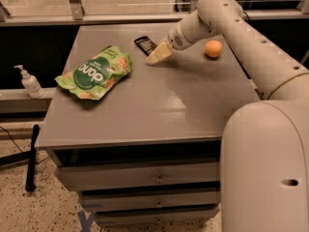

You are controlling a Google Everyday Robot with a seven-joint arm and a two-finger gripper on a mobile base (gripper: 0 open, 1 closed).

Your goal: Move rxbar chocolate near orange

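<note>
1. On the far part of the grey surface (159, 110), a black chocolate bar (145, 45) is seen lying flat, near the back edge.
2. Just to the right of the bar, the gripper (154, 59) is held low over the surface, its pale tip angled down and to the left; contact with the bar cannot be made out.
3. Whether the jaws are open or closed cannot be told.
4. Further right, the orange (213, 49) is set on the surface, well apart from the bar, with the gripper and the arm's wrist (186, 33) between them.
5. Toward the left side, a large green chip bag (94, 72) is laid flat, apart from the bar.
6. Beyond the left edge of the surface, a pump bottle (30, 82) is seen standing on a ledge.
7. Below the surface, drawers (140, 178) are stacked at the front.
</note>
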